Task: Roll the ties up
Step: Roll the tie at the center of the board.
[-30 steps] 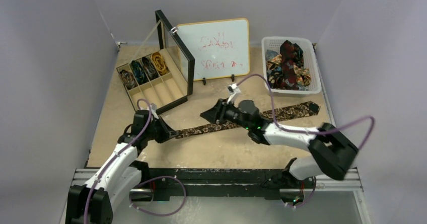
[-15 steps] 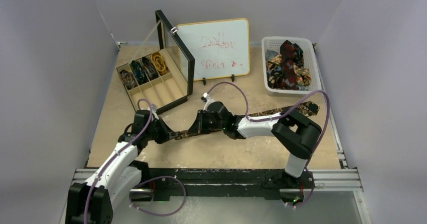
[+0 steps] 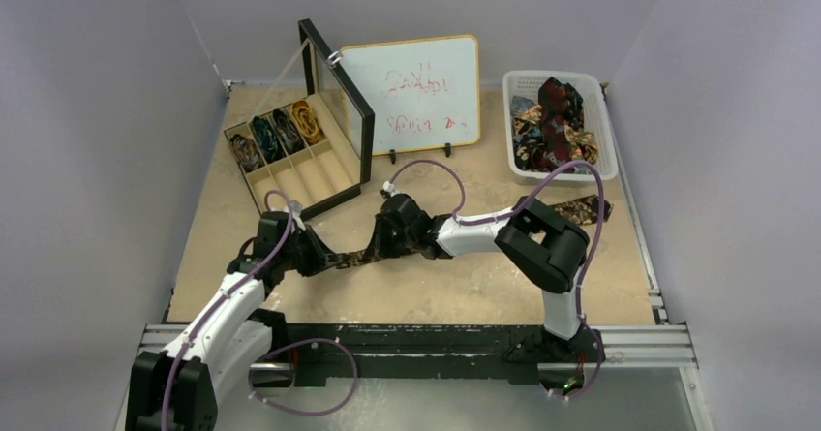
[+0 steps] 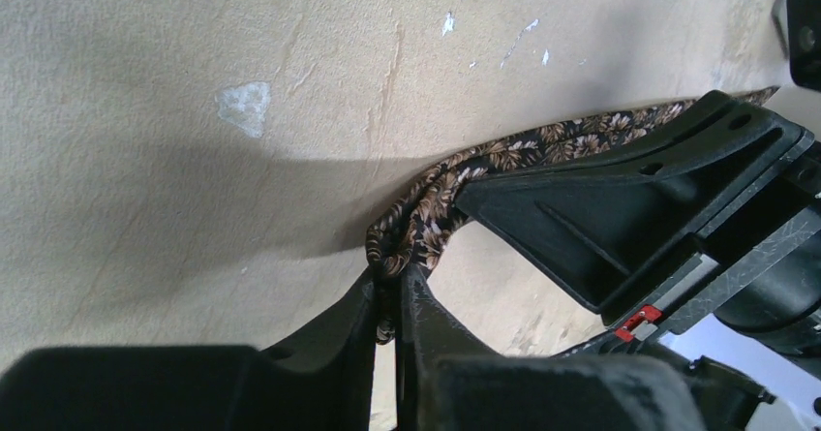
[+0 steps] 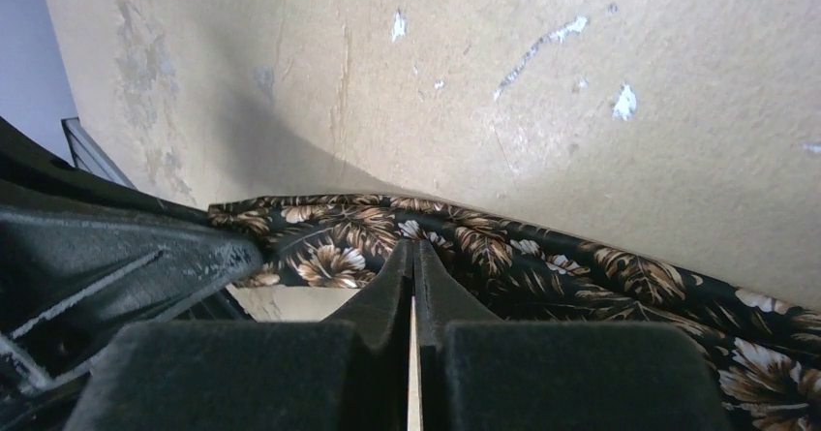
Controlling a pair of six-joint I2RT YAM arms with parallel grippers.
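Note:
A dark tie with a brown-gold leaf pattern (image 3: 360, 255) lies stretched across the table, its wide end (image 3: 584, 208) at the right. My left gripper (image 3: 324, 256) is shut on the narrow end, and the fabric (image 4: 503, 155) bunches between its fingertips (image 4: 389, 286). My right gripper (image 3: 383, 243) sits on the same tie just to the right of the left one. It is shut, with its tips (image 5: 413, 249) closed on the near edge of the tie (image 5: 542, 261).
An open compartment box (image 3: 324, 174) at the back left holds several rolled ties (image 3: 276, 131). A whiteboard (image 3: 411, 92) stands behind the middle. A white basket (image 3: 602, 126) at the back right holds loose ties (image 3: 552, 126).
My right arm came down and a little left onto the tie near the left gripper, and its jaws went from open to shut. The left arm stayed put.

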